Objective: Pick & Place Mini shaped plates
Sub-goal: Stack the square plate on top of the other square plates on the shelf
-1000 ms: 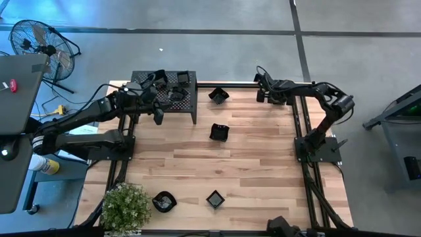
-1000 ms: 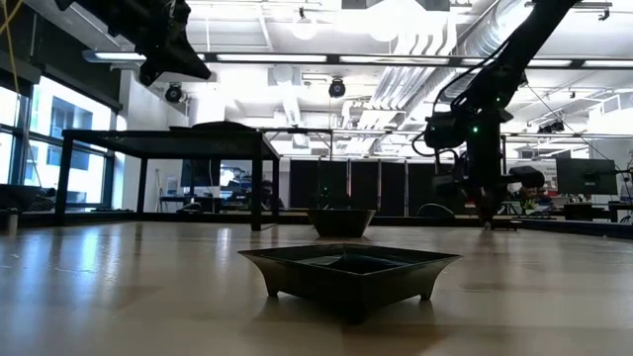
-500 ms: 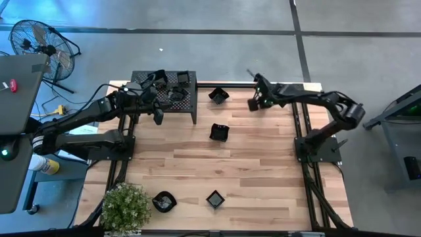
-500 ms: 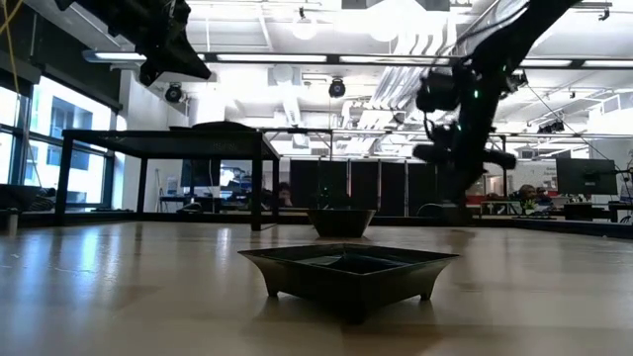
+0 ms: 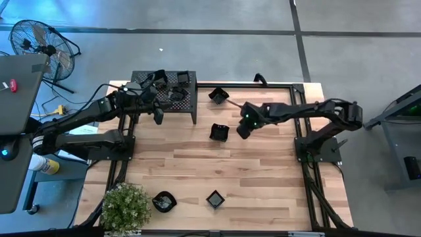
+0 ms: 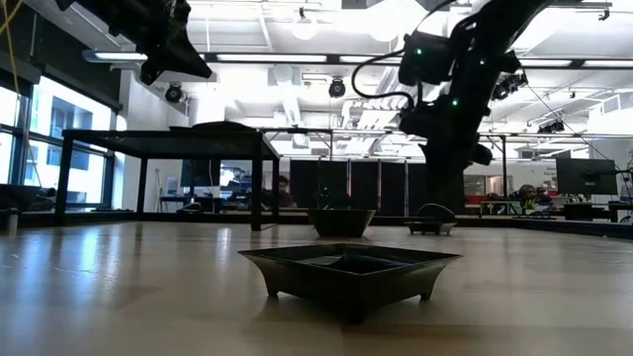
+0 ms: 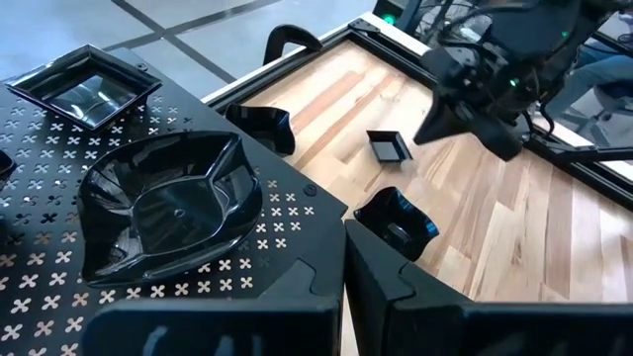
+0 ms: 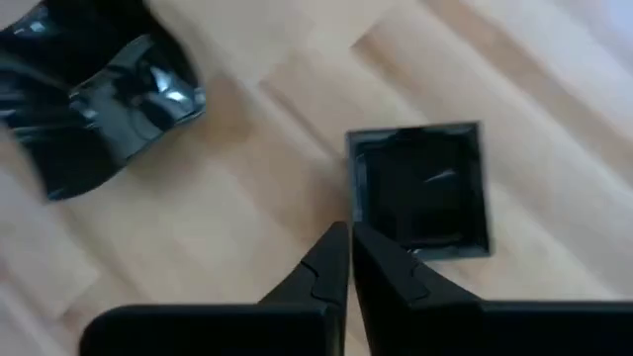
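Hovering over the desk (image 5: 197,164), the right gripper (image 8: 348,259) hangs with its fingers pressed together and empty beside a square mini plate (image 8: 423,190).

With the black perforated shelf (image 5: 187,99) at the desk's far left corner as the landmark: the left gripper (image 7: 343,272) sits closed and empty at the shelf's edge, above several mini shaped plates resting on it, among them a scalloped plate (image 7: 163,213) and a square one (image 7: 81,87). On the desk just right of the shelf lies one plate (image 5: 218,95), another (image 5: 219,132) nearer the middle, and the right gripper (image 5: 241,130) is just right of that. Well away from the shelf, near the front edge, lie a round plate (image 5: 164,201) and a square plate (image 5: 215,198), beside a potted plant (image 5: 123,207).
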Motion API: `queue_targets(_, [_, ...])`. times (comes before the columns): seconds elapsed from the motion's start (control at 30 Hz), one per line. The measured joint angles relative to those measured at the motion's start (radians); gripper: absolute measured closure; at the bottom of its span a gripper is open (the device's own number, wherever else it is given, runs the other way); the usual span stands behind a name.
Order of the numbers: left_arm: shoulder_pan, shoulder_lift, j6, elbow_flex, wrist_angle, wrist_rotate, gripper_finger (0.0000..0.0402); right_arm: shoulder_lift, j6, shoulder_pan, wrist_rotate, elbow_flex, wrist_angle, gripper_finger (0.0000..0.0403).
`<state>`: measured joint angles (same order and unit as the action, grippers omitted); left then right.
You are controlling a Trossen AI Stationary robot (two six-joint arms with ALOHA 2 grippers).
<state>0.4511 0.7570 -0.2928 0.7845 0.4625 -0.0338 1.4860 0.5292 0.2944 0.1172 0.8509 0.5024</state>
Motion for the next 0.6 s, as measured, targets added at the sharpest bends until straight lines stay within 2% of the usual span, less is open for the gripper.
queue_targets(0.2, [0.000,0.000,-0.022,0.000,0.000,-0.001,0.0401,-0.044,0.079,-0.001,-0.034,0.000,0.017,0.0326])
queue_targets(0.37, [0.000,0.000,-0.047,0.000,0.001,-0.008,0.0401,-0.134,0.199,0.072,-0.056,-0.012,0.040,0.0267])
queue_targets(0.5, [0.000,0.000,-0.055,0.000,0.001,-0.008,0.0401,-0.159,0.373,0.125,-0.071,-0.103,0.029,0.0251])
queue_targets(0.6, [0.000,0.000,-0.073,0.000,0.001,-0.002,0.0401,-0.158,0.479,0.142,-0.126,-0.204,-0.066,0.0256])
